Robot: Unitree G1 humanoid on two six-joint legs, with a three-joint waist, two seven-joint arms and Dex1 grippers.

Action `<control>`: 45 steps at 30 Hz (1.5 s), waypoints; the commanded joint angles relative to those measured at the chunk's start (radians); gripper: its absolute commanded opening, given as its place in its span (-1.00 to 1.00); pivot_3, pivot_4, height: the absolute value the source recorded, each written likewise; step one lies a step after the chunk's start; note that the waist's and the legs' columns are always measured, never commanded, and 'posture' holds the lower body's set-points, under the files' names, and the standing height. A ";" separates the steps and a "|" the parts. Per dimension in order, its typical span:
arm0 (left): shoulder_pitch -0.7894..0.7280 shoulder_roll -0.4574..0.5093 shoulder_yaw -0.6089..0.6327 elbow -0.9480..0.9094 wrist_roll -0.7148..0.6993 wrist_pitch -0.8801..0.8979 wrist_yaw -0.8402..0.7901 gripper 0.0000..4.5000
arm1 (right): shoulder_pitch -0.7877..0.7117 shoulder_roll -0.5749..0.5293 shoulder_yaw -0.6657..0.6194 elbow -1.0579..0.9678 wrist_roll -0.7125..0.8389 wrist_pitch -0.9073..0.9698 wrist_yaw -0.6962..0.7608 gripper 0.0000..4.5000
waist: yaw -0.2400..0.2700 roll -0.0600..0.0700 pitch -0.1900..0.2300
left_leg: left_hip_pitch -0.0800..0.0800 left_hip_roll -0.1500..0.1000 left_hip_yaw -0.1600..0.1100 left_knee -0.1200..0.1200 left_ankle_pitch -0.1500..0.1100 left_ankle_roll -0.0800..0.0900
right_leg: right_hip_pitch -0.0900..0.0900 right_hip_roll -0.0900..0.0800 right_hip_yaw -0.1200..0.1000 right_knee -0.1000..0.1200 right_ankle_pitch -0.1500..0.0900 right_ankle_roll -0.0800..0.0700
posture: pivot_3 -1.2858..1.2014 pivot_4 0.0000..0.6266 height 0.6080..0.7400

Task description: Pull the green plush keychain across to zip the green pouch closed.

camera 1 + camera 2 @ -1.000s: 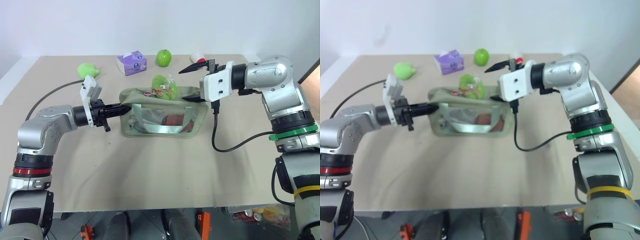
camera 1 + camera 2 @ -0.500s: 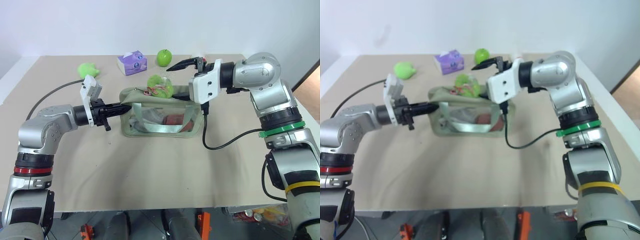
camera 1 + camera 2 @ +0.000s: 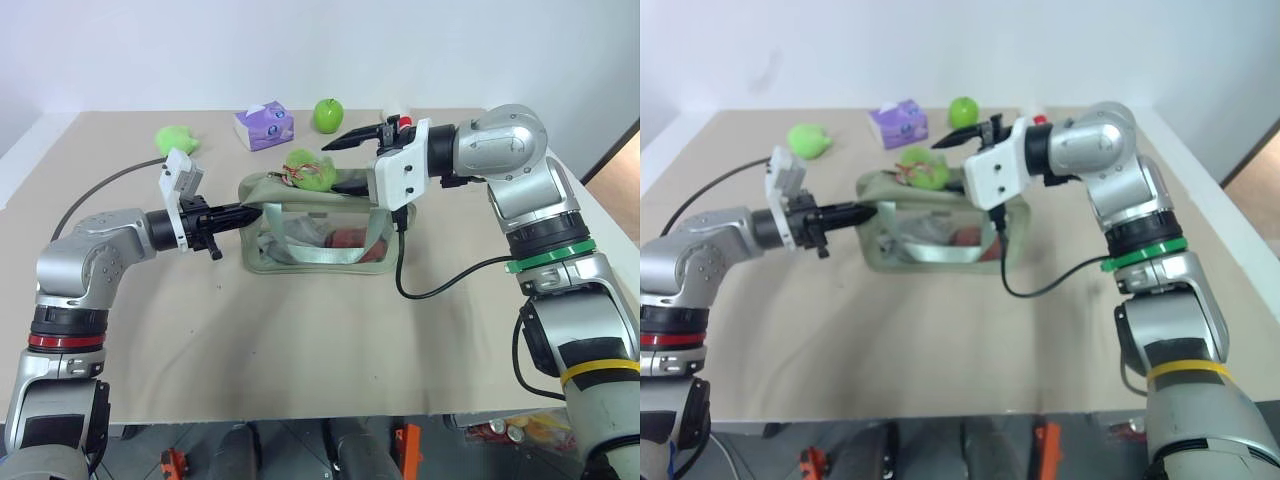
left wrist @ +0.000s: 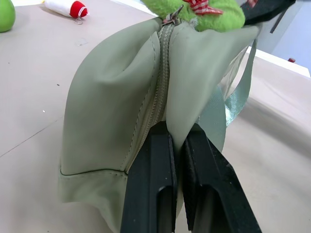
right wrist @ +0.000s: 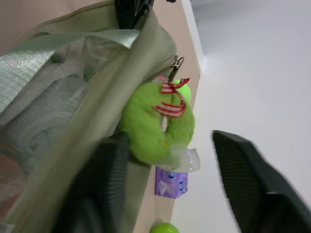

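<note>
- Green plush keychain [image 3: 309, 169] sits on top of the green pouch [image 3: 300, 250], now just left of the pouch's middle; a second ago it sat mid-zipper, so closing is well advanced.
- Right end effector [image 3: 345, 165] has followed it leftward, jaws narrowing around the plush; firm hold unconfirmed.
- Left end effector [image 4: 177, 160] clamps the pouch's left end.
- Both wrist views show the zipper pull right at the keychain.
</note>
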 commanded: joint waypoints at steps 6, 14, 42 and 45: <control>-0.005 -0.002 0.046 -0.036 -0.027 -0.019 0.007 -1.00 | -0.042 0.006 -0.003 0.039 0.003 -0.017 -0.008 -0.97 | 0.000 0.000 0.000 | 0.000 0.000 0.000 0.000 0.000 0.000 | 0.000 0.000 0.000 0.000 0.000 0.000 | 0.03 -0.52 1.00; -0.005 -0.006 0.048 -0.035 -0.026 -0.021 0.011 -1.00 | -0.046 0.002 -0.004 0.061 0.002 -0.027 -0.007 -0.97 | 0.000 0.000 0.000 | 0.000 0.000 0.000 0.000 0.000 0.000 | 0.000 0.000 0.000 0.000 0.000 0.000 | 0.03 -0.52 1.00; -0.028 -0.014 0.028 0.009 -0.006 -0.035 -0.015 -1.00 | -0.074 -0.217 -0.049 0.119 -0.044 -0.027 -0.062 -0.97 | 0.000 0.000 0.000 | 0.000 -0.001 0.000 -0.001 0.000 0.000 | 0.000 -0.001 0.000 0.000 -0.001 -0.001 | 0.03 -0.52 1.00; -0.043 -0.019 0.019 0.026 -0.002 -0.044 -0.023 -1.00 | -0.061 -0.231 -0.051 0.092 -0.033 -0.010 -0.061 -0.97 | -0.001 0.000 0.000 | 0.001 0.000 0.000 -0.001 0.000 0.000 | 0.000 0.000 0.000 0.000 -0.001 -0.001 | 0.03 -0.52 1.00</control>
